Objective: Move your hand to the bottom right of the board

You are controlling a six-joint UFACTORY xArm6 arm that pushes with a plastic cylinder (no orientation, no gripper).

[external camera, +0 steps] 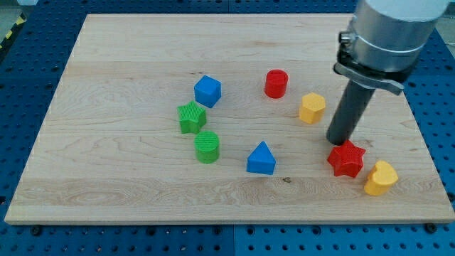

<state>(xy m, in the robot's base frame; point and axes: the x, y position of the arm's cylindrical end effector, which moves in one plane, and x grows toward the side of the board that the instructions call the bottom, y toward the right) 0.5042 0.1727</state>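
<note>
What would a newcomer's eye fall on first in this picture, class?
First the big grey arm at the view's top right, its dark rod ending at my tip just above the red star. Next come the bright blocks on the pale wooden board: a green star and green cylinder left of centre.

No legible txt/labels anywhere (none seen).

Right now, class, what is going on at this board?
A robot arm's dark rod stands over the wooden board, on the view's right. My tip sits just above the red star, with the yellow block to its upper left. Another yellow block lies at the bottom right. Nothing is being pushed visibly.
</note>
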